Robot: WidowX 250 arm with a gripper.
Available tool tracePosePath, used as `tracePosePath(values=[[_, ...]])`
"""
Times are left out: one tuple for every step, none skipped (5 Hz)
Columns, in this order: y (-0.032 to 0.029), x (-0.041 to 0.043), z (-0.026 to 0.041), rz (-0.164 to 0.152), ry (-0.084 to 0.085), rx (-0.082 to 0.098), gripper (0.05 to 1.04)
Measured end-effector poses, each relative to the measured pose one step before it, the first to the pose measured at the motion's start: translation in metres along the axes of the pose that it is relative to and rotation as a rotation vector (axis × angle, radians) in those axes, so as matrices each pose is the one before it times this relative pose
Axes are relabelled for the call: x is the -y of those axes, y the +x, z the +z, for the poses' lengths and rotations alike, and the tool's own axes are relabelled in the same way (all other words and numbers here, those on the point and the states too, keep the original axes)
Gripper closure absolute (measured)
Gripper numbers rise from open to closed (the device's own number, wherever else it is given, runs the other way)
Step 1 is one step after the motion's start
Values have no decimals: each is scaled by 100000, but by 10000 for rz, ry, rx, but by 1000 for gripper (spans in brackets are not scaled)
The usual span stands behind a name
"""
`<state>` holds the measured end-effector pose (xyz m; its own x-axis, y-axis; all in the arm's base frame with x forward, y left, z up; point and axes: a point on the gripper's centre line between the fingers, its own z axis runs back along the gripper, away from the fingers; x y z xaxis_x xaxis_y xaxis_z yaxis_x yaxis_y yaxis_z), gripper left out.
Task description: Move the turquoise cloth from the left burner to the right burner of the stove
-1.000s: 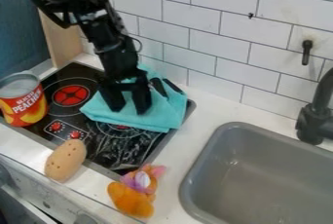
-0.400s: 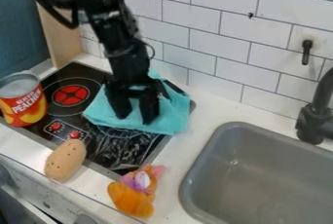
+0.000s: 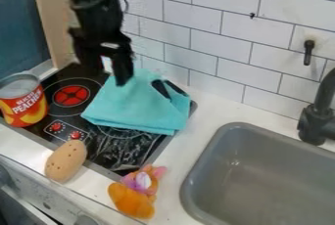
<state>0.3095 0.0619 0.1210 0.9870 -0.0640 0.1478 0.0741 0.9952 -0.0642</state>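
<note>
Camera view: over the far side of the black stovetop (image 3: 62,77) with red burner marks, the black two-finger tool (image 3: 103,72) hangs open and empty, one fingertip overlapping the folded turquoise cloth (image 3: 134,104), though contact is unclear. That cloth covers the stovetop's far right part. A red-and-yellow metal can (image 3: 23,104) stands at the stovetop's left, a tan, dotted oval toy (image 3: 65,161) lies at its near edge, and a grey basin sink (image 3: 262,170) sits to its right.
</note>
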Motion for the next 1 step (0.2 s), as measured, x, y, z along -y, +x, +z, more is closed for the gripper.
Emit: tracePosePath(values=[[-1860, -1035, 1676, -139, 537, -700, 83]])
